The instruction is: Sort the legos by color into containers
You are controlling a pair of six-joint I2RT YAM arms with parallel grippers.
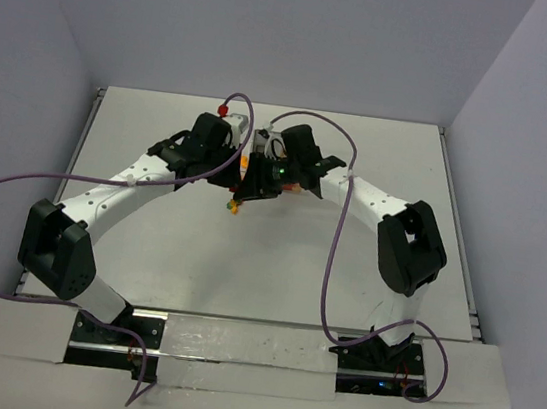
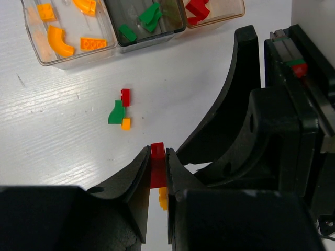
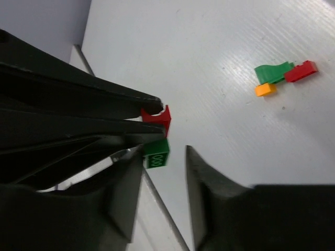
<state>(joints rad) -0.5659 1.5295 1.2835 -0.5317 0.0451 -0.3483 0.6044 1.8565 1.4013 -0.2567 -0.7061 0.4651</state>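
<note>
In the left wrist view my left gripper (image 2: 157,151) is shut on a red lego (image 2: 157,167), with a small yellow lego (image 2: 163,197) just behind it. In the right wrist view that red lego (image 3: 158,117) sits at the left fingers' tips, with a green lego (image 3: 156,152) right under it. My right gripper (image 3: 165,151) is open, and the green lego is against its left finger (image 3: 125,193). The containers stand in a row: clear (image 2: 36,47) with orange legos, smoky grey (image 2: 152,39) with green, amber (image 2: 230,13) with red. In the top view both grippers (image 1: 248,186) meet at mid-table.
A loose cluster of a red lego (image 2: 125,97), a green lego (image 2: 116,112) and an orange lego (image 2: 125,123) lies on the white table in front of the containers; it also shows in the right wrist view (image 3: 272,70). The right gripper's black body (image 2: 251,130) crowds the left gripper's right side.
</note>
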